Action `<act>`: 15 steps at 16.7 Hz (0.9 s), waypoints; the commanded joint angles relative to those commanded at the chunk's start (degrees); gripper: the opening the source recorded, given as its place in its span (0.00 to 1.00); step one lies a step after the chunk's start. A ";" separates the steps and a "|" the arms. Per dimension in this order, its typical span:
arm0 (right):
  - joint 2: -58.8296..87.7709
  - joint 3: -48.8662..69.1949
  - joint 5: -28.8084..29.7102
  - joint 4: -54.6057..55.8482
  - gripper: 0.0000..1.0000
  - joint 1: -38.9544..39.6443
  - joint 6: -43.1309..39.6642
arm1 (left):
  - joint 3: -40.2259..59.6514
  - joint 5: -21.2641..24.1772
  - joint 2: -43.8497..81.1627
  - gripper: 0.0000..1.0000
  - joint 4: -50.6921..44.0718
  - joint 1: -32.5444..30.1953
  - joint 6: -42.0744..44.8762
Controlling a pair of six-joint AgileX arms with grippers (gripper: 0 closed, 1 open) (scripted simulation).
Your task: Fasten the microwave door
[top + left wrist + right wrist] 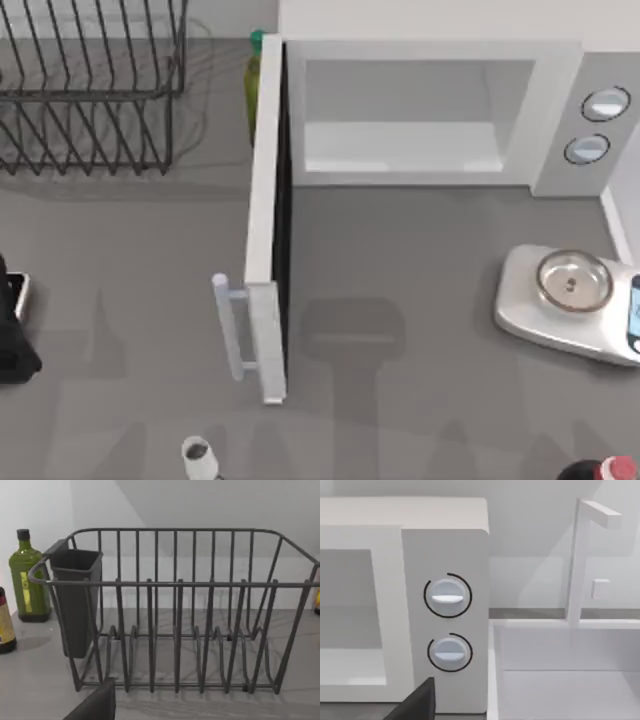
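Observation:
The microwave door [268, 220] stands swung wide open, seen edge-on in the top view and reaching from the microwave body [560, 110] toward the table's front. Its pale bar handle [232, 330] faces left, near the door's front end. The white cavity [400, 120] lies open, with two round knobs [447, 596] to its right. My left arm [12, 330] sits at the table's far left edge, well apart from the door. A dark part of my left gripper [95, 705] points at a wire rack. A dark part of my right gripper [417, 702] faces the knobs.
A dark wire dish rack [90, 90] stands at the back left, with a green bottle [255, 80] between it and the microwave. A silver kitchen scale [520, 310] lies at the right. A small jar [198, 455] and a red-capped bottle [610, 470] stand at the front edge.

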 joint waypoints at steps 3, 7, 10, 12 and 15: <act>0.00 0.00 0.00 0.00 1.00 0.00 0.00 | 0.00 0.00 0.00 0.85 0.00 0.00 0.00; 0.00 0.00 0.00 0.00 1.00 0.00 0.00 | 0.00 0.00 0.00 0.55 0.00 0.00 0.00; 0.00 0.00 0.00 0.00 1.00 0.00 0.00 | 0.00 0.00 0.00 0.32 0.00 0.00 0.00; 0.00 0.00 0.00 0.00 1.00 0.00 0.00 | 0.00 0.00 0.00 0.17 0.00 0.00 0.00; 0.00 0.00 0.00 0.00 1.00 0.00 0.00 | 0.00 0.00 0.00 0.00 0.00 0.00 0.00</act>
